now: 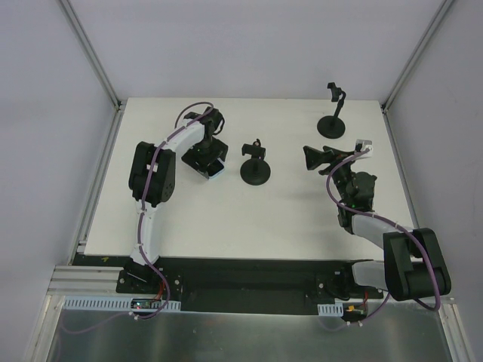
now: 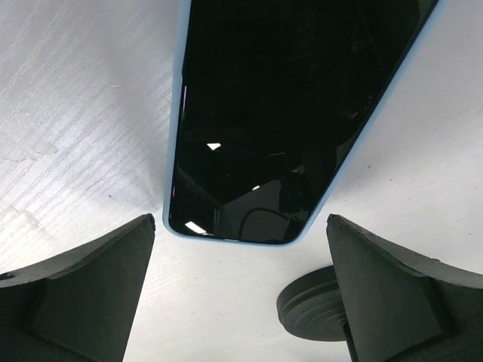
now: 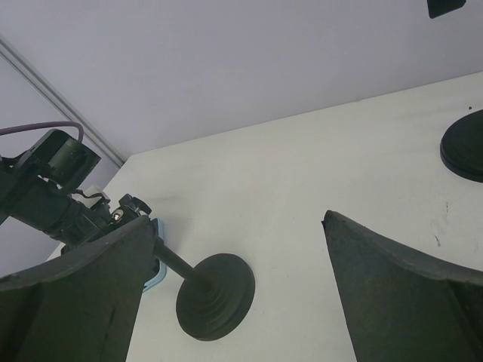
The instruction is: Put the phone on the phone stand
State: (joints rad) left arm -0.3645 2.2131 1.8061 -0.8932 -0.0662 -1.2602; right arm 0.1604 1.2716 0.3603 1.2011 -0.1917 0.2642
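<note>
1 phone [image 2: 294, 113] flat beside 1 stand [image 1: 256, 173]

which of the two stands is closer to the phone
The middle stand, just right of the phone; the other stand sits far off toward the back right.

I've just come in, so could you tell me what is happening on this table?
The left gripper hangs open over the phone, which lies screen up on the table, not yet gripped. A phone stand stands empty just beside it, a second stand at the back right. The right gripper is open, holding nothing.
</note>
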